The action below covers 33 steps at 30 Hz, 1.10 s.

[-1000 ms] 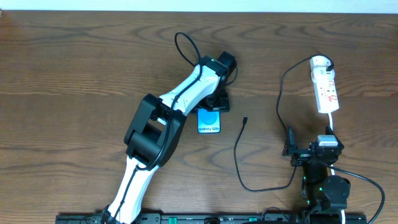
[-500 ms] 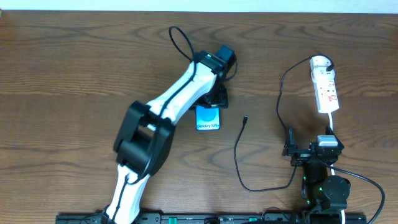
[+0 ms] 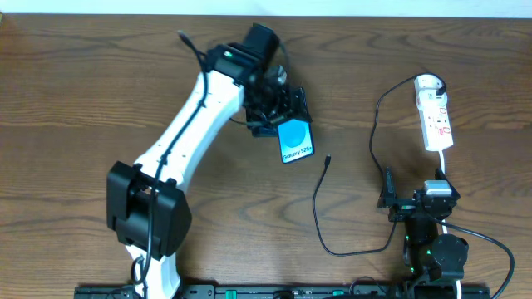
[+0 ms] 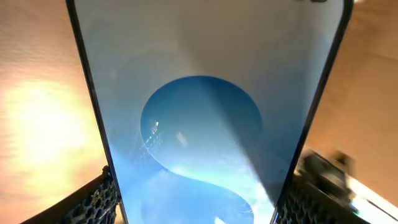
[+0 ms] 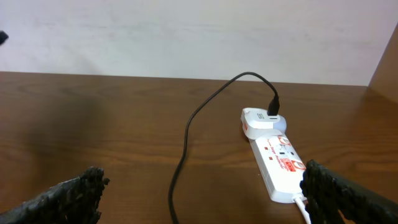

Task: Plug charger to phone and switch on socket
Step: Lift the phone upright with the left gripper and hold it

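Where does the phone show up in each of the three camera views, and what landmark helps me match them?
Overhead: the phone is above centre, tilted, held by the left gripper.
Left wrist: it fills most of the picture, with its blue screen facing the camera.
Right wrist: not in it.
Shared landmark: the brown wooden table shows in all three views. The socket links only the overhead and right wrist views.

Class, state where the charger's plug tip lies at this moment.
Overhead view: the plug tip lies on the table right of centre, just beside the phone in the left pincer, well left of the socket.
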{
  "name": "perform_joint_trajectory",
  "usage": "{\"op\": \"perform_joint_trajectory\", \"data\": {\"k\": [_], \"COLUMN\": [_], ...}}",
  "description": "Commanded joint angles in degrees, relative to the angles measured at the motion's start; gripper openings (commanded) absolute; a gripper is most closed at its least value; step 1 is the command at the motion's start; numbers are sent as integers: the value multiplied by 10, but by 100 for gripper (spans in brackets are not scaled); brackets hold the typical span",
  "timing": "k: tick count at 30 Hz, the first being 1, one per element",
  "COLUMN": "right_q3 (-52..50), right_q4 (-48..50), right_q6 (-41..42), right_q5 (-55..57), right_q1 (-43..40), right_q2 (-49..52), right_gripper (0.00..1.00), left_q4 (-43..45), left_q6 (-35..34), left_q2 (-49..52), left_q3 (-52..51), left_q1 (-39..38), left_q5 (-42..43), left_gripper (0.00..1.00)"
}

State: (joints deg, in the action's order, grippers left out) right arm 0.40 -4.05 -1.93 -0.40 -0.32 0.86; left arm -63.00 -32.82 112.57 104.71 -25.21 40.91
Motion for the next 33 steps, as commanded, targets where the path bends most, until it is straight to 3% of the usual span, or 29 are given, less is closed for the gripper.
{"op": "perform_joint_trajectory", "data": {"k": [1, 11, 18, 21, 33], "right_q3": [-1, -1, -1, -1, -1], "right_q4": [-2, -3, -2, -2, -3], "right_q6": [-3, -3, -3, -3, -3], "right_q5": [0, 0, 0, 0, 0], "right_q1": [-1, -1, -1, -1, -1], "right_q2": [-2, -2, -2, -2, -2], "right_gripper": [99, 99, 99, 99, 99], "left_q4": [-1, 5, 5, 5, 5], "left_q6": [22, 11, -90, -97, -139], "left_q2": [-19, -19, -19, -19, -19], "left_q3": [6, 6, 6, 6, 7], "left_q1": [34, 99, 151, 160, 165], "left_q5": [257, 455, 468, 492, 492], "left_gripper": [71, 71, 70, 61, 61]}}
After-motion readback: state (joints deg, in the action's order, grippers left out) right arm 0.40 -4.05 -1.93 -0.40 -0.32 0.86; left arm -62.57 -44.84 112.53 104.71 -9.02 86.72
